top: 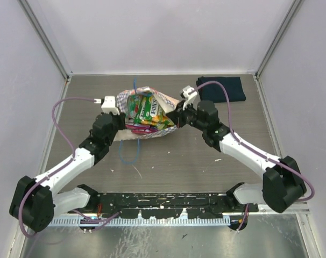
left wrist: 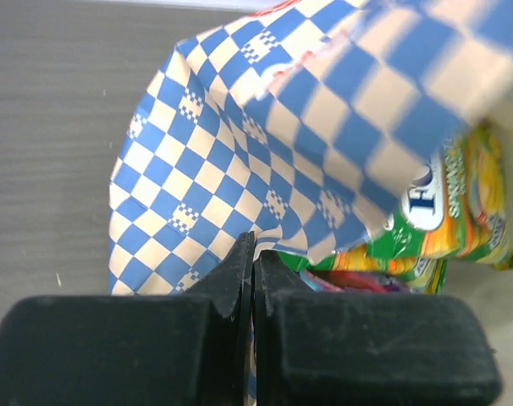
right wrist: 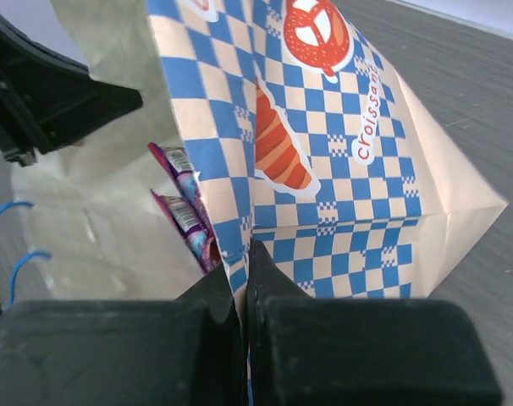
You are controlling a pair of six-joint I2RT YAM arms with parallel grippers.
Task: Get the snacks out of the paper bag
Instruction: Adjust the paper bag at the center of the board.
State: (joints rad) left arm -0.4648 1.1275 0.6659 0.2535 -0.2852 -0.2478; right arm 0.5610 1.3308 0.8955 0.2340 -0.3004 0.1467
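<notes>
Your left end effector [left wrist: 250,254] and right end effector [right wrist: 246,254] each sit clamped on the paper bag [top: 165,102] rim. Tip it evenly so the snacks [top: 144,110] slide out mid-frame.

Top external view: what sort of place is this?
Probably an enclosed lab robot cell: blank white walls on metal frame posts, a left arm and right arm bolted at the table edge, a paper bag of snacks staged on it.

Folded dark navy cloth [top: 222,88] — lies flat on the desk [top: 168,161], beyond and to the right of the right claw [top: 177,114], near the far right corner. Desk surface: grey wood grain. Small white flecks [top: 135,171] lie on the near side of the left claw [top: 123,115]. White panels [top: 163,32] enclose the desk — metal posts [top: 44,37] at the corners.
</notes>
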